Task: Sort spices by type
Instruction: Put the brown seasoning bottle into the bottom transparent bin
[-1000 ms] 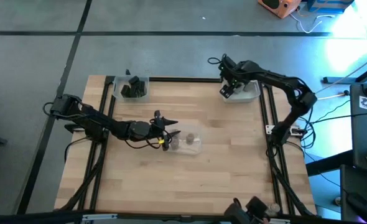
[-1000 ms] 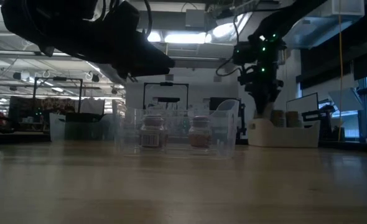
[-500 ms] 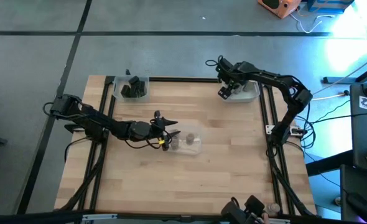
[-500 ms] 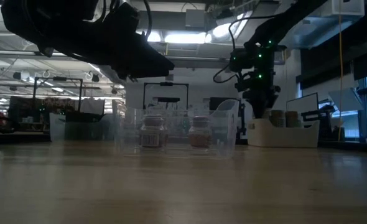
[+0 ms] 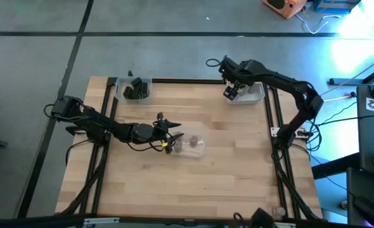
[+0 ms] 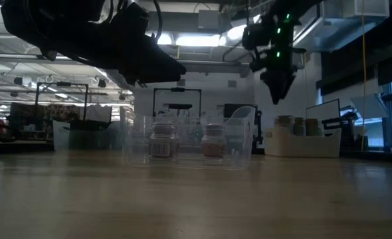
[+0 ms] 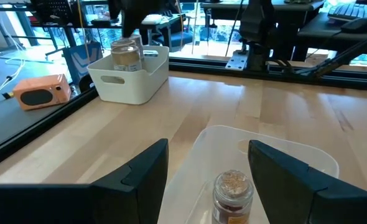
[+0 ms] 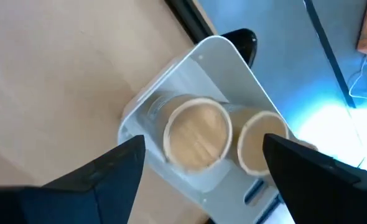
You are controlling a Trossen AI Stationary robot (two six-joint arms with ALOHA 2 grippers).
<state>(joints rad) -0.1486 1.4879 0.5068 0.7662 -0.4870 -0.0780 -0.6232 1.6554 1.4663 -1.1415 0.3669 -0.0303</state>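
High view shows us three sorted groups: dark spices in the far-left tray (image 5: 134, 89), tan-topped jars (image 8: 198, 132) in the white bin (image 5: 249, 95) at the far right, and two small jars (image 6: 161, 141) in the clear tray (image 5: 194, 144) at the table's middle. We judge the sorting nearly done, since we see only one loose container on the wood. Our right gripper (image 8: 199, 180) hangs spread and empty above the white bin, our left gripper (image 7: 208, 180) waits spread beside the clear tray, and the dark pile's count stays unclear.
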